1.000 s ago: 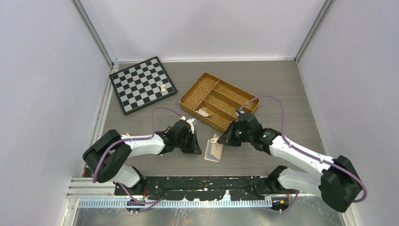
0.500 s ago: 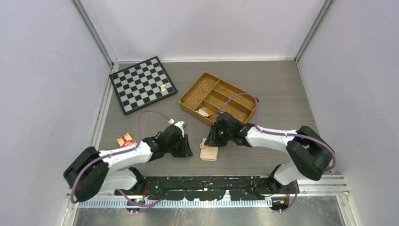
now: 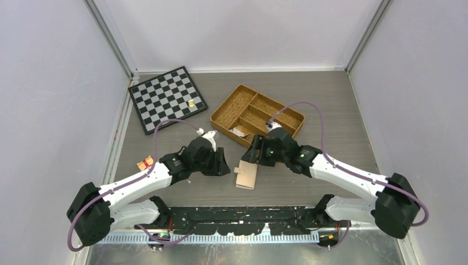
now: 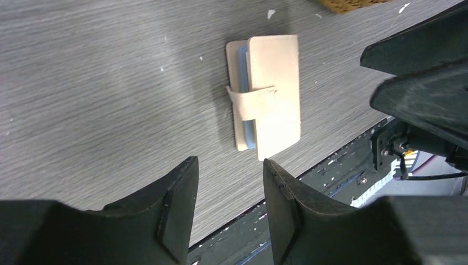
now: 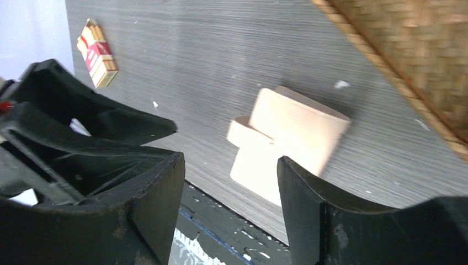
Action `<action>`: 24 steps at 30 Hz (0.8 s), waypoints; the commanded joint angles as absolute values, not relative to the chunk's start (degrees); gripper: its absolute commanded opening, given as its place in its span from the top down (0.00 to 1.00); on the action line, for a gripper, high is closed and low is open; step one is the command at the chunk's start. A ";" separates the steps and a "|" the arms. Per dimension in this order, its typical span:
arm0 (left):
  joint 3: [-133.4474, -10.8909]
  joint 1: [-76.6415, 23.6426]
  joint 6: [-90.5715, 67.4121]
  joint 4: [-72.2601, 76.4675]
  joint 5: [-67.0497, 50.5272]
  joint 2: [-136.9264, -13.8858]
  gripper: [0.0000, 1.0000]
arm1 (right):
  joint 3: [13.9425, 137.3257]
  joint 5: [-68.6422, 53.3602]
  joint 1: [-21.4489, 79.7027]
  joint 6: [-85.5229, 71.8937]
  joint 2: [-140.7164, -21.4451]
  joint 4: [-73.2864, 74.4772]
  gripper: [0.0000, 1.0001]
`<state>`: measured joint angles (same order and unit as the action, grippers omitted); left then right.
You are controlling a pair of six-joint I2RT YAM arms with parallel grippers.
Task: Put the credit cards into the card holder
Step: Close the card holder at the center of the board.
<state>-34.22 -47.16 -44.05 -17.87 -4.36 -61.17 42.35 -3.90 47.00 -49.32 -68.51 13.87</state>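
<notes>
While the left jaws and right jaws stand open and empty, the card holder (image 4: 269, 95) lies folded on the surface (image 4: 110, 83) between them, a blue credit card (image 4: 242, 66) peeking out. The red packet (image 5: 98, 52) has print too small to read.

A robot lab cell: plain white walls (image 3: 237, 33), aluminium frame posts (image 3: 110, 38), a grey test table (image 3: 331, 105)

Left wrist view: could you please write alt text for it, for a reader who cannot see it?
A folded peach card holder lies flat on the grey table, a blue card edge peeking from its side. The left gripper sits just short of it, jaws open and empty; the right gripper looms dark at right.
</notes>
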 commanded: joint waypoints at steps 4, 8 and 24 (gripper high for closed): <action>-40.42 -48.19 -41.54 -15.39 -6.29 -67.34 0.50 | 30.92 -3.92 42.84 -54.37 -60.22 15.02 0.35; -42.01 -49.22 -41.32 -13.64 -6.41 -71.61 0.50 | 25.40 -5.65 42.50 -58.37 -57.55 10.62 0.35; -42.58 -50.62 -39.86 -11.03 -6.53 -83.96 0.61 | 13.37 -11.29 41.56 -66.43 -68.72 -20.43 0.40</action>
<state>-42.19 -50.30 -41.04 -14.44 -6.07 -82.96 14.90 -10.33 41.76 -65.12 -65.56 -10.44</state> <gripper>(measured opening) 0.404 0.602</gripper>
